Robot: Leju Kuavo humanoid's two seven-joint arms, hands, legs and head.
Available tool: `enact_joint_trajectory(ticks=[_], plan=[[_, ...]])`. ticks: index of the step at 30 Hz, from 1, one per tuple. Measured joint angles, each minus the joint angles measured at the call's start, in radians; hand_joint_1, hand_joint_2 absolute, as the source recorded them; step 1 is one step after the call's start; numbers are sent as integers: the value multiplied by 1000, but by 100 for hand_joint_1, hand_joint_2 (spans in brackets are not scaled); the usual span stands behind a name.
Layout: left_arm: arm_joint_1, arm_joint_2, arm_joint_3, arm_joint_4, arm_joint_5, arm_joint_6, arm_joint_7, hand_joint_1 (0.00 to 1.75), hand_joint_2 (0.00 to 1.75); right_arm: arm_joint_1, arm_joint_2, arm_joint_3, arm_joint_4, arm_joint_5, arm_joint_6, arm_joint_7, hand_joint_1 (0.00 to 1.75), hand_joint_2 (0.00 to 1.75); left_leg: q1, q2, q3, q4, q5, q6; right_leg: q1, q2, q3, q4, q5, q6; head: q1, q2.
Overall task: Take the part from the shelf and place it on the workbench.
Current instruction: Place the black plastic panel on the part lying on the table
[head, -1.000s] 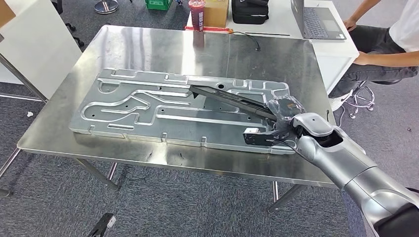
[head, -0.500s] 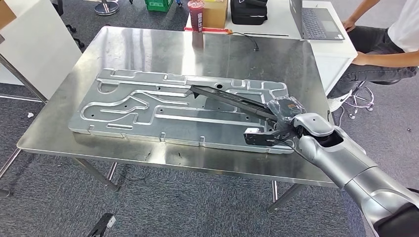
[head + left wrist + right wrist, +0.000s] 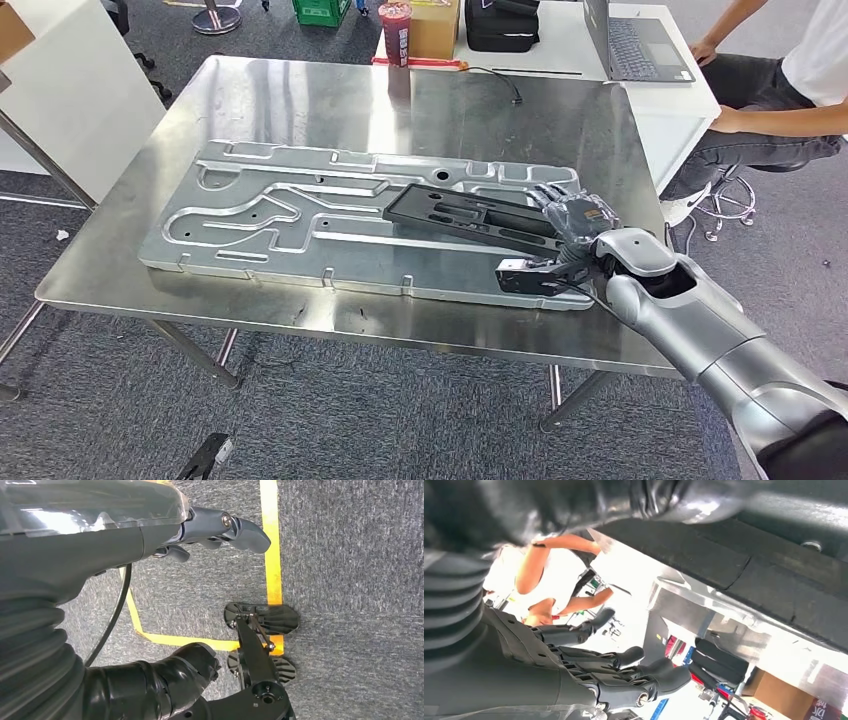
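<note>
The part [image 3: 465, 214], a long flat black frame with cut-outs, lies flat on the embossed metal plate [image 3: 270, 215] that covers the steel workbench [image 3: 300, 90]. My right hand [image 3: 576, 217] sits at the part's right end with its fingers spread and nothing gripped; whether it touches the part I cannot tell. In the right wrist view the fingers [image 3: 624, 675] are stretched out apart, and the dark part [image 3: 724, 555] is close by. My left hand [image 3: 150, 605] hangs over grey carpet, thumb and fingers apart, holding nothing.
Behind the workbench a white table carries a red cup [image 3: 397, 28], a cardboard box [image 3: 436, 25], a black bag [image 3: 505, 22] and a laptop [image 3: 640, 42]. A person [image 3: 790, 90] sits at the far right. A white panel [image 3: 70, 90] stands left.
The part has gone from tilted, up on its long edge, to lying flat on the plate. My right hand has let go and spread its fingers.
</note>
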Motion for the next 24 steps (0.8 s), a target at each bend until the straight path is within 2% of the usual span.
enact_joint_trajectory(ticks=[14, 18, 24], plan=[[0, 0, 0, 0, 0, 1, 0, 0, 175, -2, 2, 0, 0, 0, 0, 0, 0, 0, 0, 0, 1, 0, 0, -1, 0, 0, 0, 1, 0, 0, 0, 0], [0, 0, 6, 0, 12, 11, 14, 0, 0, -2, 2, 0, 1, 0, 1, 0, 0, 0, 0, 0, 1, 0, 0, -1, 0, 0, 0, 1, 0, 0, 0, 0], [-1, -2, 25, 0, 26, 11, 45, 0, 0, -2, 7, 0, 8, 0, 2, 0, 0, 0, 0, 0, 1, 0, 0, -1, 0, 0, 0, 1, 0, 0, 0, 0]])
